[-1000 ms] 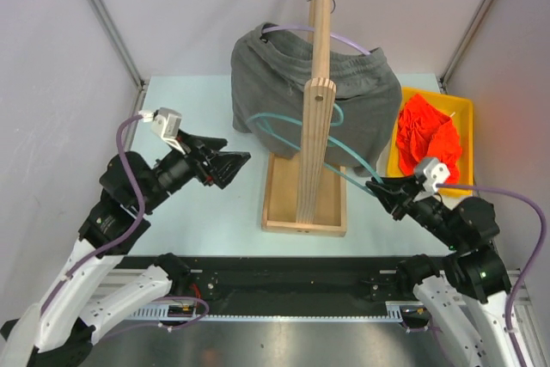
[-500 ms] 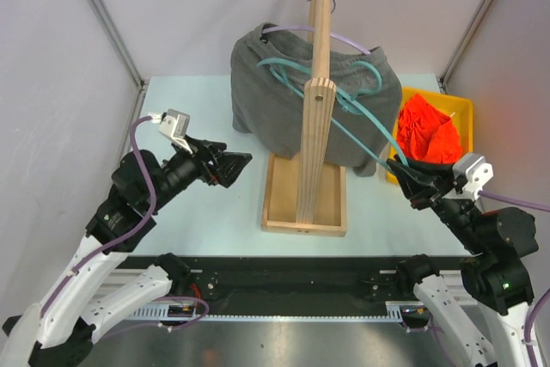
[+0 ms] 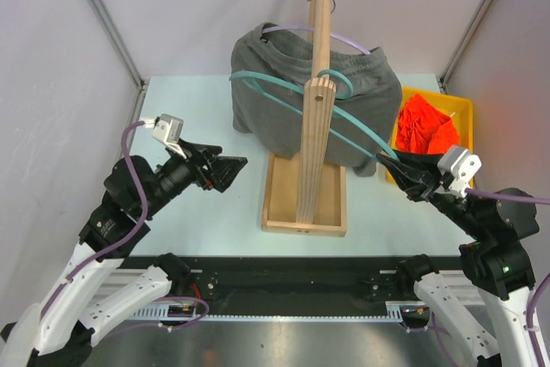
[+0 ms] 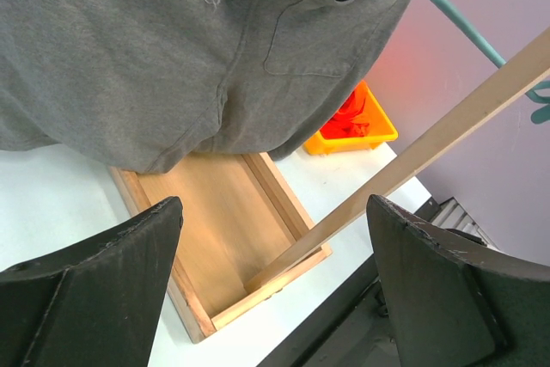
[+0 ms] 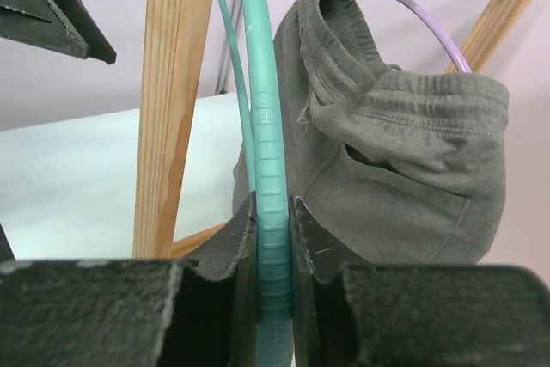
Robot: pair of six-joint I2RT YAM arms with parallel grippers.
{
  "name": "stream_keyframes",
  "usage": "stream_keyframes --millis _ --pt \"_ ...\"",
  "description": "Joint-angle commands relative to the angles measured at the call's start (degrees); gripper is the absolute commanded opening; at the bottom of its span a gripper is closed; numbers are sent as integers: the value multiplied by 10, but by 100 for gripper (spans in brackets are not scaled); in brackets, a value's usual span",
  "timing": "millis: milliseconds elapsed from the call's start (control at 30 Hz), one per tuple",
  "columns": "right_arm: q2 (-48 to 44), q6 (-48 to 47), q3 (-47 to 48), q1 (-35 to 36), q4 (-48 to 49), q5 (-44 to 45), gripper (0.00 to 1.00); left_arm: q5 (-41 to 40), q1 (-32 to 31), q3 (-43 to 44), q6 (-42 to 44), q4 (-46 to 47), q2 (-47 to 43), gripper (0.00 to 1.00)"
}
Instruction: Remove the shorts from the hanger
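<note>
the dark grey shorts (image 3: 275, 105) are hung on a purple hanger (image 3: 352, 42) just beyond the right gripper (image 5: 273, 221), which is clamped on a teal hanger (image 5: 266, 152), the left gripper (image 3: 228, 168) is held spread near them, and the orange-red shorts (image 3: 425, 126) are piled in a yellow bin (image 3: 465, 109)

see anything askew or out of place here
The empty teal hanger is askew: clamped in the right gripper, it slants across the wooden post instead of hanging. The grey shorts hang normally.

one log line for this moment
left gripper: open, apart from shorts | right gripper: shut on bare teal hanger | grey shorts: on purple hanger | orange shorts: in yellow bin
</note>
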Motion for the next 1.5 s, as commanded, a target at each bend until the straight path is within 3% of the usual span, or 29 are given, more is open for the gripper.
stream_keyframes --millis 0,433,467,500,567,600,667,867,1000,1267,1467 --pt "16 -28 29 1 17 -29 0 -6 -3 10 6 -1 -4 93" --pt "51 -28 47 0 -20 -12 1 -4 -2 11 5 -8 -11 93" --pt "49 -27 47 0 -34 -5 6 -5 -2 10 5 -8 -11 92" --pt "45 -22 47 0 -41 16 24 -5 -3 10 5 -8 -12 93" --pt "35 -1 47 0 -58 47 48 -4 -2 9 6 -8 -11 93" --pt "22 6 47 0 -65 80 71 -3 -3 8 6 -8 -12 93" --pt "6 31 47 0 -87 132 97 2 -3 7 6 -6 -9 93" --pt "-61 117 46 0 -173 265 100 15 -3 -3 -3 8 -7 93" --pt "-96 167 46 1 -192 305 100 19 -2 -6 -3 14 -3 93" --pt "-125 209 47 1 -103 304 100 16 -3 -6 -5 12 -9 93" --pt "-57 241 71 20 -59 459 100 5 -3 1 -5 -1 -25 93"
